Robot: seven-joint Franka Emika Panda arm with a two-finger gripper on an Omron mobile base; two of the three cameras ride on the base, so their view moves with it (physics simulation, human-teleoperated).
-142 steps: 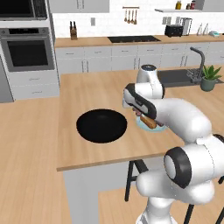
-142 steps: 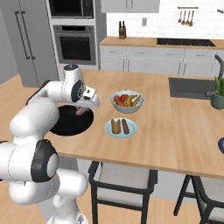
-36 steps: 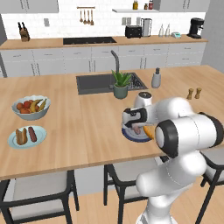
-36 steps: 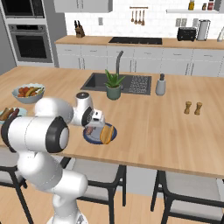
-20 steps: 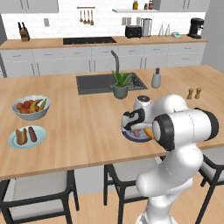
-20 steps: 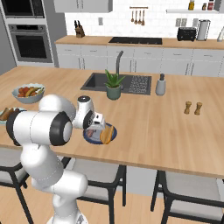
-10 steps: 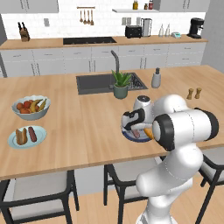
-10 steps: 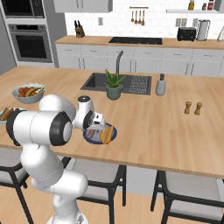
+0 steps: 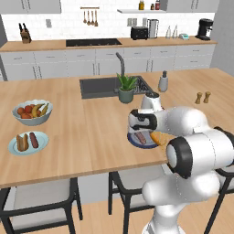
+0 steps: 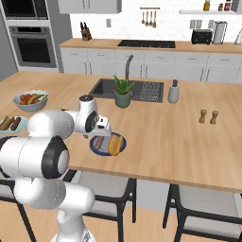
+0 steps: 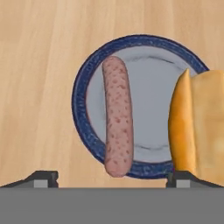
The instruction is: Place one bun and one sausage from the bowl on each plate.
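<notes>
A sausage [image 11: 117, 117] lies lengthwise on the dark blue plate [image 11: 83, 78], straight ahead of the gripper [image 11: 112, 177] and between its two tips, one end reaching over the rim nearest the tips. A bun [image 11: 199, 124] lies beside it on the same plate, apart from the sausage and just ahead of the tip at the right of the hand view. The gripper's jaws stand wide apart, one tip on each side of the sausage, clamped on nothing.

In the base views the hand hangs directly over this plate [image 9: 133, 142] near the counter's front edge, with sausage [image 9: 140, 137] and bun [image 9: 158, 138] under it. Far off to the arm's left sits the pale blue plate [image 9: 13, 148], carrying its own bun [image 9: 22, 142] and sausage [image 9: 33, 140]. Just behind that plate stands a grey fruit bowl [image 9: 32, 117]. Beyond the gripper a potted plant [image 9: 125, 88] stands by the sink [image 9: 93, 87].
</notes>
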